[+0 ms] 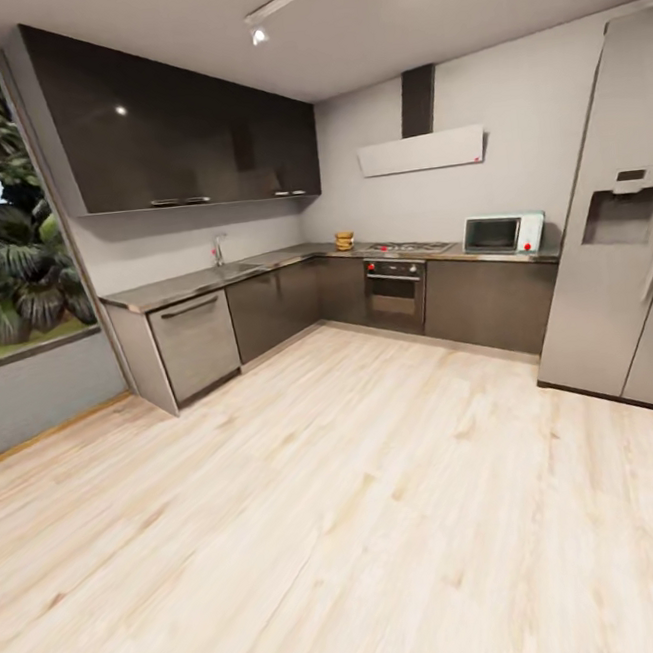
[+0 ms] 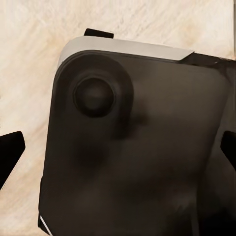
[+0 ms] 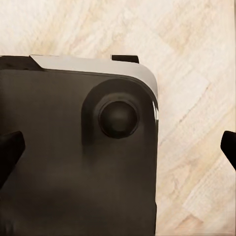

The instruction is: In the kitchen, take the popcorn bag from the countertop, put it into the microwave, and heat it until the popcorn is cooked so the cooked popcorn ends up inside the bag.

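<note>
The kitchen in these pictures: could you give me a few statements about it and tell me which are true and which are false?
1. The popcorn bag is already inside the microwave. False: it sits on the countertop, left of the hob.
2. The microwave stands on the counter between the hob and the fridge. True.
3. The microwave door is open. False: it is closed.
4. The left gripper holds something. False: its fingertips stand wide apart, with only the robot's dark base and wooden floor beyond them.
5. A window with green plants outside is to the left of the cabinets. True.
</note>
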{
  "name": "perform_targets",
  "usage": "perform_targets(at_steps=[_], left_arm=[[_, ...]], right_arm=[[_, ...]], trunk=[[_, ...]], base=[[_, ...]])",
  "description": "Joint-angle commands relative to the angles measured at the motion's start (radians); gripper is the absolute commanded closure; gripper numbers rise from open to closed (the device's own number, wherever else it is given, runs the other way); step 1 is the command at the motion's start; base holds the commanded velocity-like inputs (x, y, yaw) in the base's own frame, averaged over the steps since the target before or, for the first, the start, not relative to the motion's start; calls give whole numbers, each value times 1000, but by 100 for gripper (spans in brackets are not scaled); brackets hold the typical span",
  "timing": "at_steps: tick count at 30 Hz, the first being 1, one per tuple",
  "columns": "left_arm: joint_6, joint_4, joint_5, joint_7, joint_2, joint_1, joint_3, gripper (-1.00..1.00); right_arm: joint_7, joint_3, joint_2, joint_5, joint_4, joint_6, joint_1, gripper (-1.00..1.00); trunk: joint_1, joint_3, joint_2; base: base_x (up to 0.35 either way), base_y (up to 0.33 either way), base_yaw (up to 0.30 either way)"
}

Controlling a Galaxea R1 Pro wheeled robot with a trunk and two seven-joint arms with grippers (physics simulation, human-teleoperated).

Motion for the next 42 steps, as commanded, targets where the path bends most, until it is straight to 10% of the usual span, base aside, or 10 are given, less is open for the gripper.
perform_targets(at_steps=[1,24,42], left_arm=[[0,-1,7,1,-1,0,1,-100],[0,-1,6,1,-3,0,0,-100],[1,0,3,1,-3,0,-2,-100]], right_arm=[[-2,-1,0,2,0,-2,0,-100],[5,-1,-1,2,0,-2,0,-100],[-5,2,-8,11,0,-1,0,-100]], trunk=[[0,-1,0],[0,-1,0],[0,-1,0]], base=[[0,0,-283],[6,0,-285],[311,0,-79]])
